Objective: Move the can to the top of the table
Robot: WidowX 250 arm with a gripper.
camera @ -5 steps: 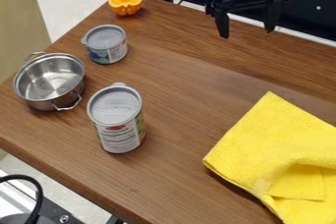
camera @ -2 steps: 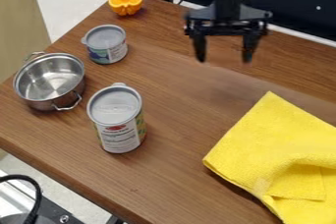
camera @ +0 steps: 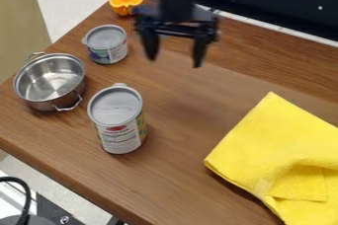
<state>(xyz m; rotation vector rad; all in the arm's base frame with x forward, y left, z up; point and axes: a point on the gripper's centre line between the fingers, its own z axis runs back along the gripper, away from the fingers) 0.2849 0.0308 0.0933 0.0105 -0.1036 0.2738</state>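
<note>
The gripper point(camera: 174, 61) hangs open above the back part of the wooden table point(camera: 191, 105), its two fingers apart with nothing between them. A tall can point(camera: 121, 135) with a grey lid stands upright left of centre, below and to the left of the gripper in the view. A shorter can point(camera: 108, 51), also grey-lidded and upright, is just left of the gripper, farther back than the tall one.
A steel pot point(camera: 49, 81) stands at the left, near both cans. An orange half point(camera: 125, 3) sits at the back left corner, beside the arm in the view. A yellow cloth point(camera: 284, 155) lies folded at the right.
From the upper right, the gripper has moved left across the back of the table, also coming somewhat down in the view. It stays open. Cans, pot, orange and cloth have not moved.
</note>
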